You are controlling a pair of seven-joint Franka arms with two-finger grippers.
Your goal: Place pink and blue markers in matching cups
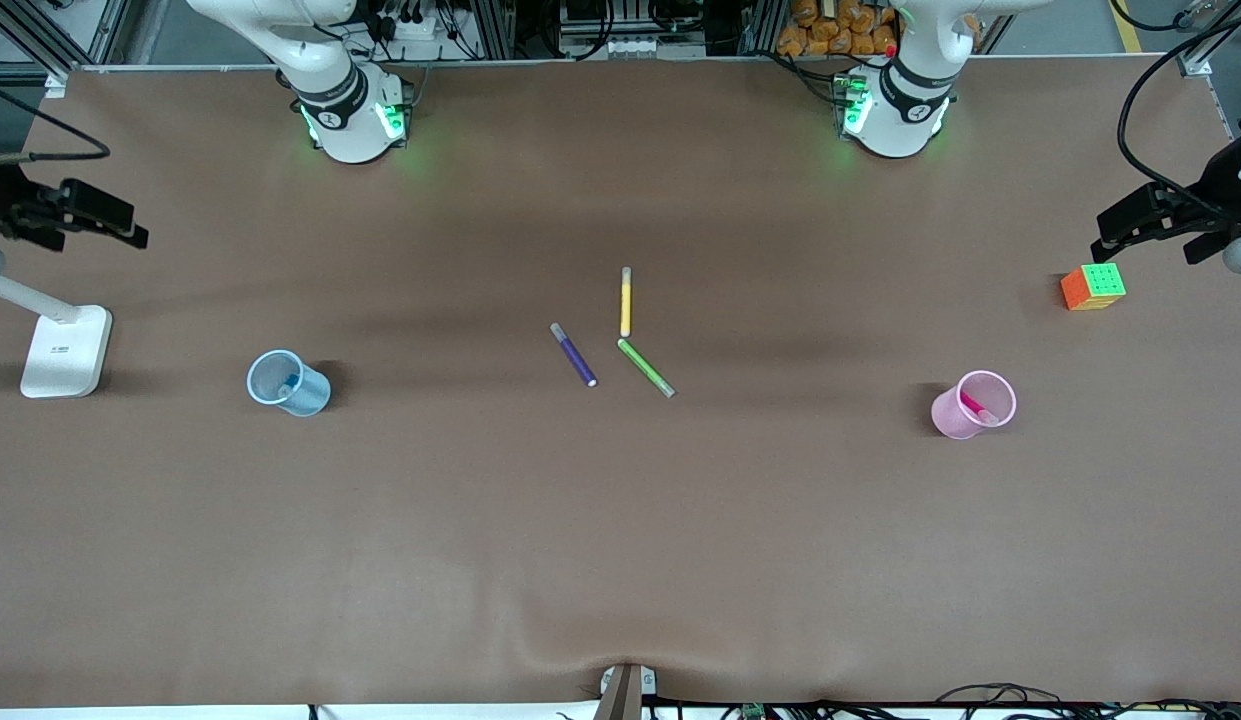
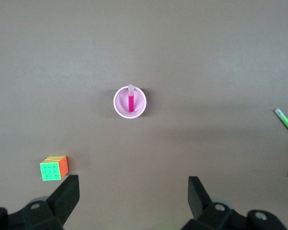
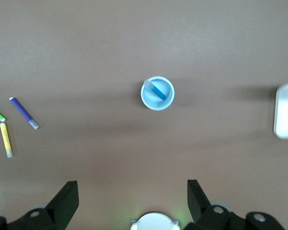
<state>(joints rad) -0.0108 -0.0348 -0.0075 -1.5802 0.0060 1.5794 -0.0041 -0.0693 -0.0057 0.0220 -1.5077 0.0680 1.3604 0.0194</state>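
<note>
You have the magenta-pink marker (image 2: 130,102) standing tilted inside the light pink translucent plastic cup (image 2: 119,106), toward the left arm's end of the brown table (image 1: 620,560). The medium blue marker (image 3: 158,90) leans inside the light blue translucent plastic cup (image 3: 147,99), toward the right arm's end. Both cups stand upright.

Your left gripper (image 2: 133,201) hangs high over the table near the pink cup, its fingers (image 2: 67,194) spread wide and holding nothing. Your right gripper (image 3: 133,201) hangs high near the blue cup, fingers (image 3: 66,196) likewise spread and empty.

Between the cups lie a dark purple marker (image 1: 573,354), a yellow marker (image 1: 626,302) and a green marker (image 1: 646,368), close together. A multicoloured puzzle cube (image 1: 1092,287) sits near the pink cup, farther from the front camera. A white lamp base (image 1: 66,351) stands near the blue cup.
</note>
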